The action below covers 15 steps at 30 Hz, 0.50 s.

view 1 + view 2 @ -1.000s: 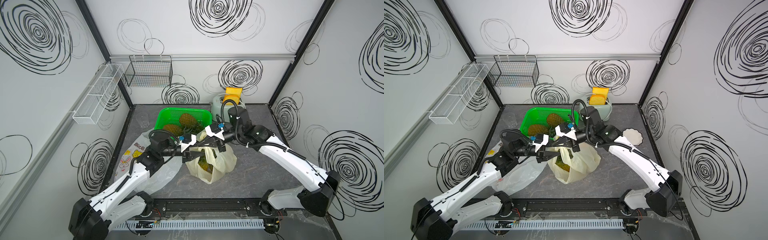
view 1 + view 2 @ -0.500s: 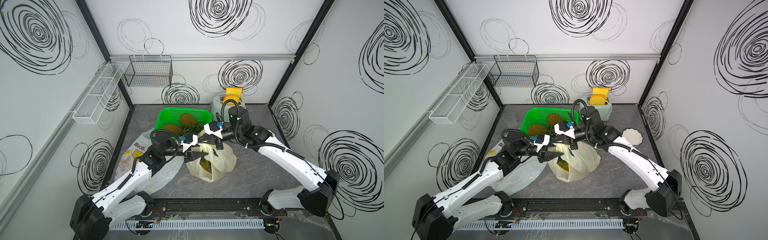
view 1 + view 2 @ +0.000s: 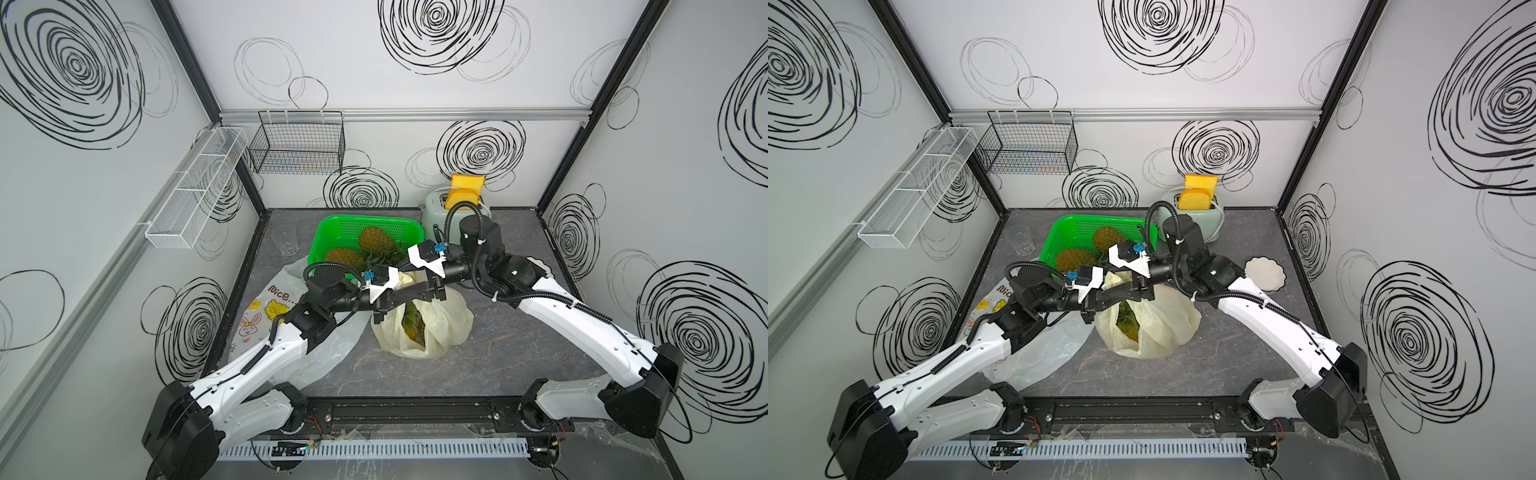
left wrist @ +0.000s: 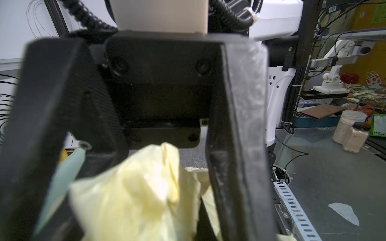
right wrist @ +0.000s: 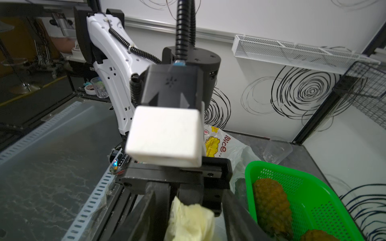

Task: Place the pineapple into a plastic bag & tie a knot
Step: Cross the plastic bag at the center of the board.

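Note:
A pale yellow plastic bag [image 3: 446, 322] [image 3: 1163, 322] stands mid-table with the pineapple [image 3: 413, 328] [image 3: 1126, 326] inside it, showing through the bag's mouth. Both grippers meet nose to nose just above it. My left gripper [image 3: 419, 289] [image 3: 1128, 292] [image 4: 194, 229] is shut on a bunched strip of the bag [image 4: 135, 198]. My right gripper [image 3: 401, 291] [image 3: 1115, 291] [image 5: 187, 230] is open, and its fingers [image 4: 242, 116] straddle the left gripper's tip and the bag's bunched top [image 5: 192, 217] without pinching it.
A green basket [image 3: 332, 230] behind the bag holds two more pineapples. Beside it are a toaster [image 3: 434, 208] with bread and a clear cup [image 3: 286, 241]. A printed clear bag [image 3: 272, 309] lies under my left arm. A white dish [image 3: 1264, 272] sits at the right.
My left gripper has reached in and shut on the bag's bunched top. My right gripper, shut on it before, has opened and let go.

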### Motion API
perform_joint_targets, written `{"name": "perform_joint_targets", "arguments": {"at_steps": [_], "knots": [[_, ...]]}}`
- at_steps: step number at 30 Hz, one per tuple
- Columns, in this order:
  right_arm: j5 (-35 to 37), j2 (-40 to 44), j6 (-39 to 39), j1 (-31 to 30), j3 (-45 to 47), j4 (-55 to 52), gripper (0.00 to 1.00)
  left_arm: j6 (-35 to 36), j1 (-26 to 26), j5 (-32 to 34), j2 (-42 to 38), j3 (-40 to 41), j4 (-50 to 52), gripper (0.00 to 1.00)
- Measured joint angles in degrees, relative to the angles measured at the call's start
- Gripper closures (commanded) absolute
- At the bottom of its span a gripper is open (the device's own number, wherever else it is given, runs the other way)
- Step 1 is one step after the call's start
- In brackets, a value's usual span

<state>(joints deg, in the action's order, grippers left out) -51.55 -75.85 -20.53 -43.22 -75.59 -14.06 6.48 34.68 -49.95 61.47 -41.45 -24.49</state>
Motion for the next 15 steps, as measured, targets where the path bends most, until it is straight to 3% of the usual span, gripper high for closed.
{"name": "perform_joint_targets", "arguments": {"at_steps": [5,10,15], "knots": [[8.17,3.74,7.82,0.11,-2.78,-3.15,0.24,3.13,0.68,1.27,-0.2,0.11,0.26,0.95],[18.84,9.42,20.68,3.13,-6.25,-9.38,0.34,8.0,2.16,3.19,-1.07,0.22,1.29,0.95],[23.21,5.33,29.2,5.16,-14.64,-20.09,0.39,14.78,4.83,6.1,-2.27,0.22,3.5,0.95]]}}
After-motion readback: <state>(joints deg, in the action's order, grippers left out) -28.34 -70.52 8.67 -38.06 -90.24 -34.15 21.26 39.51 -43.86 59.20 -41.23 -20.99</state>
